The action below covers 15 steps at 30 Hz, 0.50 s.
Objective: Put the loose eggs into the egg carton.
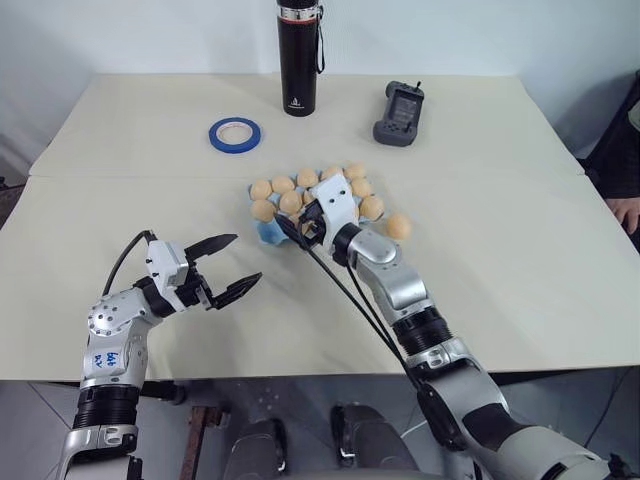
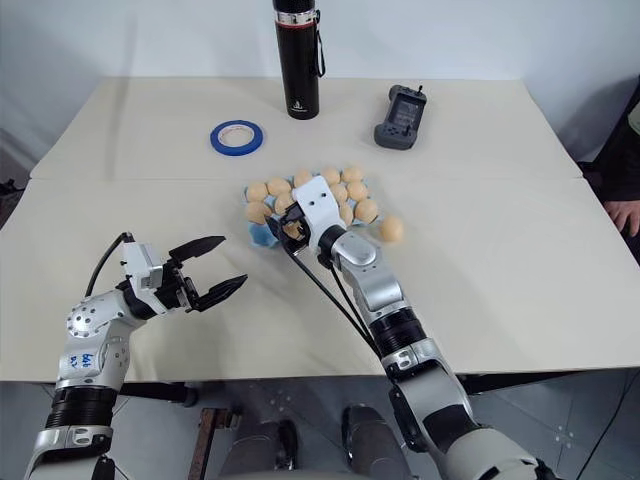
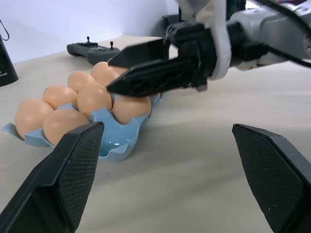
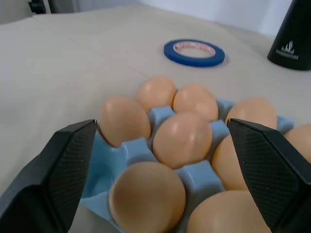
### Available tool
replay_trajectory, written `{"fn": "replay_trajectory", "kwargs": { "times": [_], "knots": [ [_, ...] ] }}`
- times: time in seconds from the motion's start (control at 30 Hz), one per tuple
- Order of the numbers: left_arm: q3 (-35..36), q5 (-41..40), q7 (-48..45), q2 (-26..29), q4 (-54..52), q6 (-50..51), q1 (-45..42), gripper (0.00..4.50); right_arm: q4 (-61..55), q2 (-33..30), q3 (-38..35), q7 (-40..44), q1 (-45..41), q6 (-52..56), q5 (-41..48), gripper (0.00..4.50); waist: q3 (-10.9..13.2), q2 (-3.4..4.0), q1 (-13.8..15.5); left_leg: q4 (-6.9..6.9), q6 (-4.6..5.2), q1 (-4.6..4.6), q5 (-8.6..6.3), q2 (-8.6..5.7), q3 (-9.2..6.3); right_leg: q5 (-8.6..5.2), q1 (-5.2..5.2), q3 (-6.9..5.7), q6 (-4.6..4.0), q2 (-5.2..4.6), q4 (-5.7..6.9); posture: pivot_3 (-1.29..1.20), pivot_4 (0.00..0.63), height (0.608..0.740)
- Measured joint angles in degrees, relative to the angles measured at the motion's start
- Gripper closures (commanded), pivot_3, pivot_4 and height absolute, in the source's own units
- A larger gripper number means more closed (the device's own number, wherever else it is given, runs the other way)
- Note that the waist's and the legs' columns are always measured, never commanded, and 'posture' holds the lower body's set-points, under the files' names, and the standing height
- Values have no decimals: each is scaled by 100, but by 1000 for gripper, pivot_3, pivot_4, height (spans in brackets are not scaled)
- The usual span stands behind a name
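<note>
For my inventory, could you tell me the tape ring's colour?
The tape ring is blue, clearest in the left eye view.

Ahead of me stretches a pale beige table (image 1: 120, 300) — a seam runs straight across it from side to side, splitting the top into a near half and a far half. On the far half a ring of blue tape (image 1: 235, 134) lies flat. Just to its right, nearer the far edge, a tall black bottle (image 1: 298, 58) stands upright, a silver band near its cap and a thin black strap hanging down its side. Further right lies a dark grey handheld controller (image 1: 399, 113), well apart from the bottle. At my far right — the table's edge — a person's hand (image 1: 626, 211) shows below a dark sleeve.
</note>
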Motion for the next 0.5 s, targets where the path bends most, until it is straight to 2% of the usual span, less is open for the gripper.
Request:
{"fn": "replay_trajectory", "kwargs": {
  "times": [0.33,0.5],
  "knots": [
    [15,5,-14,39,67,-4,-34,0,-2519,-1218,-539,809,1374,1059,878,18,0,0,47,-1,0,0,-3,0,-3,0,2,-2,1,0,-18,0,150,740],
    [116,36,201,-6,206,-114,149,0,-3260,-2035,-1334,924,2341,1359,1193,18,0,0,55,1,0,5,-3,0,1,0,5,4,1,2,-22,0,150,740]
  ]
}}
